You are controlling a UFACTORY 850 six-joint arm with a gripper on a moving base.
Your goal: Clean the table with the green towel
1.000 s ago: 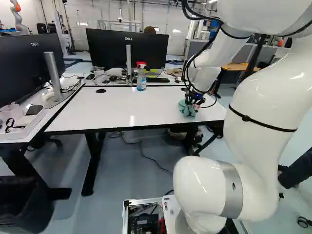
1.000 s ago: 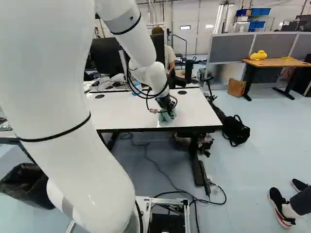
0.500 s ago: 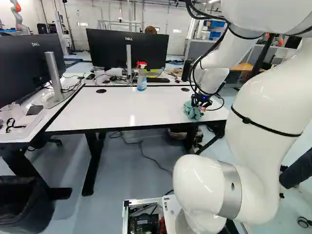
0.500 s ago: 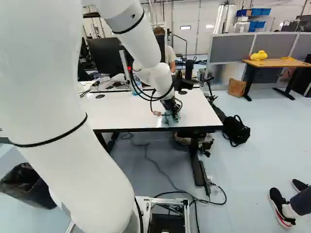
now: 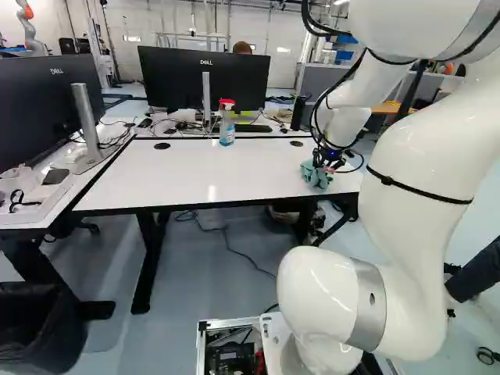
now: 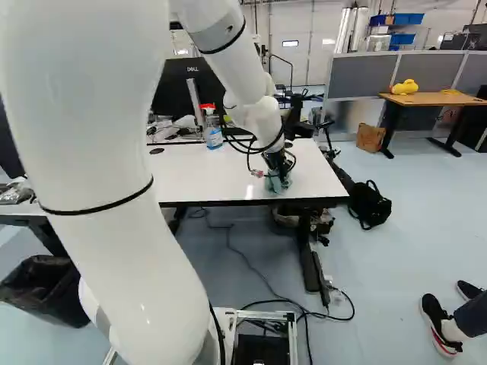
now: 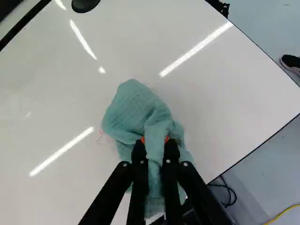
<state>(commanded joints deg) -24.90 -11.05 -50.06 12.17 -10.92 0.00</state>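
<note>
Gripper [image 6: 277, 161] pinches green towel [image 7: 133, 110], orange pads [image 7: 166, 139] mostly hidden.

1. We identify the bench [image 5: 195, 176]: glossy white top, dark edge, dark legs.
2. We note two dark, round inserts near its rear edge: left insert [image 5: 162, 146], right insert [image 5: 296, 144].
3. We find the spray bottle [image 5: 226, 130] upright between them.
4. We locate the green towel [image 7: 133, 110], crumpled, near the front edge.
5. We observe small red marks [image 7: 100, 137] just beside it.
</note>
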